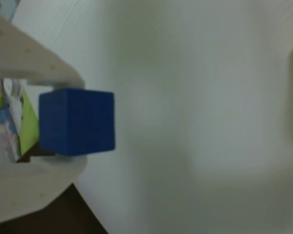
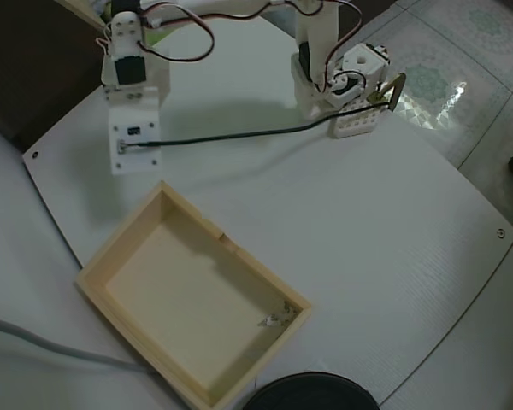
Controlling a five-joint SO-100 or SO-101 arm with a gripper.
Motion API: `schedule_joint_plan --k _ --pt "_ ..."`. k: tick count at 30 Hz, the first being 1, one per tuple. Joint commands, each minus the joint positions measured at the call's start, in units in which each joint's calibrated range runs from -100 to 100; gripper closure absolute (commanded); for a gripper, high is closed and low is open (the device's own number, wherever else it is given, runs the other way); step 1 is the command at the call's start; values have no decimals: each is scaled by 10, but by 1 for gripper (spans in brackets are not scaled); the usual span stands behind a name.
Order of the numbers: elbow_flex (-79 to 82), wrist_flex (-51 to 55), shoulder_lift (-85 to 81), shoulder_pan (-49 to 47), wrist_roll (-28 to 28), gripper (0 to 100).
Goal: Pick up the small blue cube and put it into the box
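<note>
In the wrist view the small blue cube [image 1: 77,122] is clamped between my two white fingers [image 1: 34,63], one above it and one below. My gripper [image 1: 75,122] is shut on it, over blurred white table. In the overhead view the wrist end of the arm [image 2: 135,128] hangs just beyond the far left corner of the box [image 2: 121,232], a shallow pale wooden tray with a notch in its long wall. There the fingertips and the cube are hidden under the wrist. The box holds only a small scrap near its right corner.
The arm's base [image 2: 321,81] and a small white perforated block [image 2: 359,115] stand at the back right. A black cable [image 2: 239,134] runs across the table. A black round object [image 2: 312,395] sits at the front edge, and a grey cable [image 2: 51,346] lies at the left.
</note>
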Motion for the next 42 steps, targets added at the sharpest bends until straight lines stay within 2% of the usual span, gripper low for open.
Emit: schedule_joint_plan --k 1,13,22,30,42 --pt "-22 20 -38 -25 4 89" --pt "-22 70 -97 -145 7 89" --pt "-24 56 -88 -219 42 89" --pt "-17 17 -87 -284 87 89" --pt "92 -124 -89 -303 89 89"
